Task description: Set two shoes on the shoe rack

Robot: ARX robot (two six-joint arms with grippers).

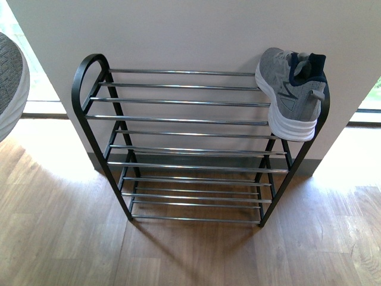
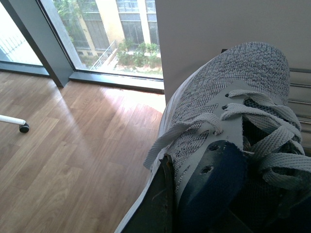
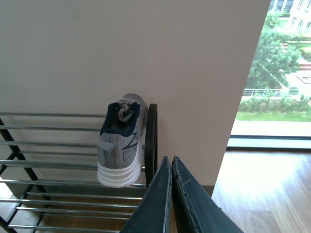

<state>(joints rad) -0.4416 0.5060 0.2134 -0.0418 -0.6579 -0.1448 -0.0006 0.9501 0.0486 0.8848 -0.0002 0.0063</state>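
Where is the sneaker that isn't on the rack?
The sneaker sits in the left end effector, filling the left wrist view; in the front view it shows at the far left edge, left of the rack.

On the right hand (image 3: 171, 162), lower centre of the frame: two long, flat, tapering fingers (image 3: 155, 208) in matte dark grey, faintly scuffed pale along the edges. On the left hand (image 2: 164, 187), bottom centre: one similar dark matte blade, speckled with small light marks.
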